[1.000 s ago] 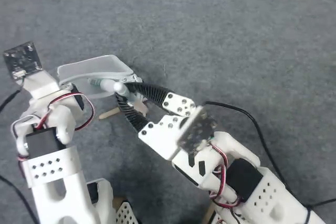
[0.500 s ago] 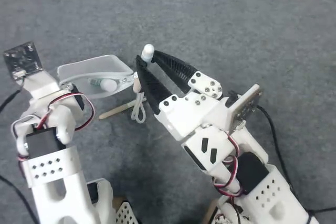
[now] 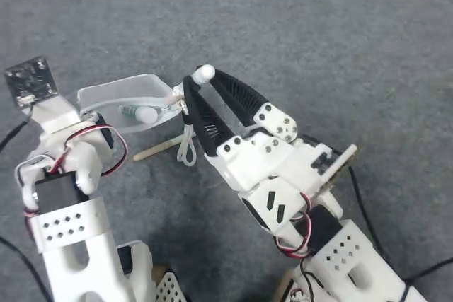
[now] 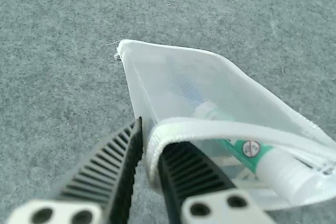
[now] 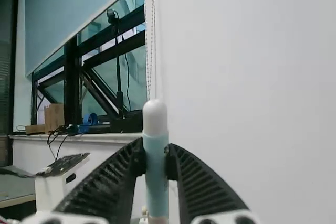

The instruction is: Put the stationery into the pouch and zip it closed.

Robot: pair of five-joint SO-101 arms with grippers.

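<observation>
My left gripper [image 4: 147, 131] is shut on the white zipper rim of the translucent pouch [image 4: 210, 87], holding its mouth open above the table. Inside lies a green-and-white marker [image 4: 252, 153] with a white cap [image 3: 146, 113]. In the high view the pouch [image 3: 124, 95] is at the left. My right gripper [image 3: 200, 83] is shut on a light-blue pen [image 3: 204, 73] with a white cap, held tip-up just beside the pouch's mouth. In the right wrist view the pen [image 5: 155, 145] stands upright in that gripper [image 5: 155, 153].
A flat wooden stick [image 3: 157, 150] lies on the grey mat below the pouch's mouth. A white cord loop [image 3: 187, 148] hangs or lies beside it. The mat [image 3: 340, 54] stretches away to the right and back.
The right gripper rose from low at the pouch's mouth and tilted upward with the pen in it, then stayed in about the same place. The left arm and pouch stayed still.
</observation>
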